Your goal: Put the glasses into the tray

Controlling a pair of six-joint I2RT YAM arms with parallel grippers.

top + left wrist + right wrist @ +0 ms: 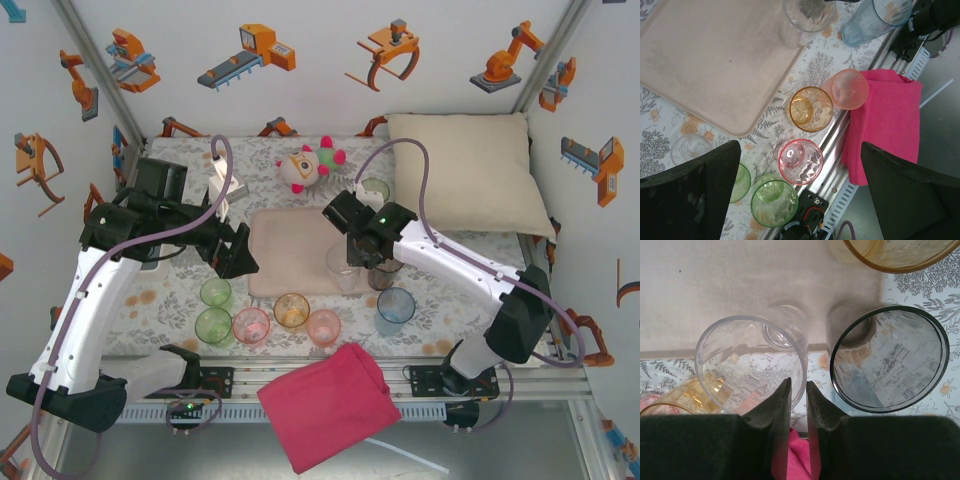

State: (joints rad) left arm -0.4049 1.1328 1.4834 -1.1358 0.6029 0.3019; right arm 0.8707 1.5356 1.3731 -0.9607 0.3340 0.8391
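Note:
The pale pink tray [290, 250] lies mid-table. A tall clear glass [740, 365] stands at its near right edge [342, 268]. My right gripper [799, 385] straddles this glass's rim, jaws slightly parted, one finger inside and one outside, and reaches down over it [355, 258]. A smoky grey glass [890, 360] stands just right of it, on the tray. My left gripper [235, 250] hovers wide open at the tray's left edge. Below it [800, 195] stand a pink glass [800, 161], a green glass [774, 202] and an orange glass [811, 108].
A blue glass [395, 310], a peach glass [323, 325] and a second green glass [216, 292] stand along the near edge. A pink cloth [325, 405] hangs over the front rail. A plush toy [310, 165], a cream pillow [465, 170] and a green glass [375, 190] sit behind.

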